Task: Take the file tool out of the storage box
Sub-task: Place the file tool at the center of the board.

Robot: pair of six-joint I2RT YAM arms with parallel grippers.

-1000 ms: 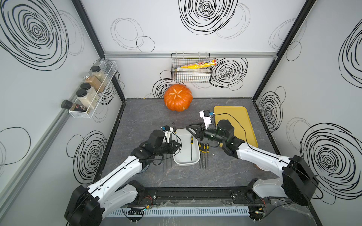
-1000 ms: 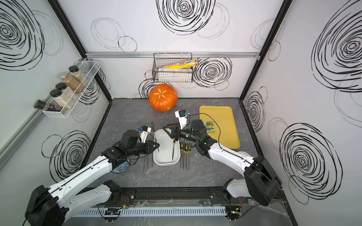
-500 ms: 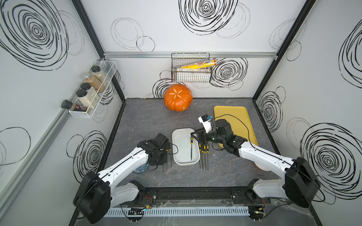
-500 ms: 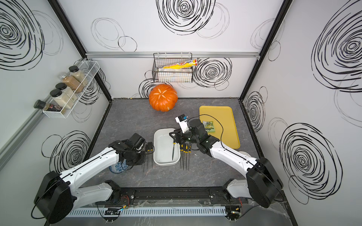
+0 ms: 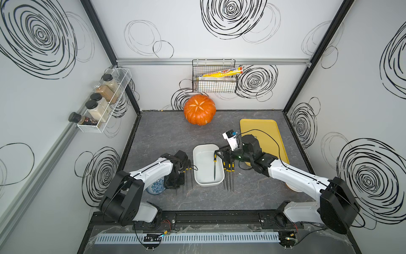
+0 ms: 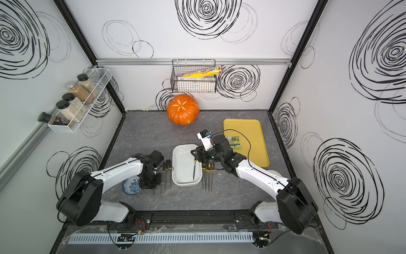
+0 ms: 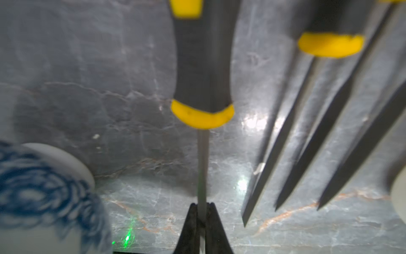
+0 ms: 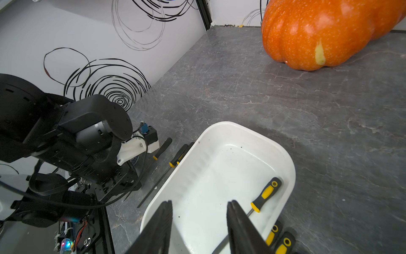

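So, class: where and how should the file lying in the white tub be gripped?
Its yellow-and-black handle, from straight above: the file lies flat close beside the storage box wall, and the open right hand hovers near that end.

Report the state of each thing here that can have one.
storage box: upright, holding only the boxed file.
boxed file: lying flat near the box's right wall.
right claw: open, over the box.
left claw: shut on the gripped file, by its shank.
gripped file: outside the box, left of it.
right-hand files: lying flat beside the box.
yellow tray: holding one packet.
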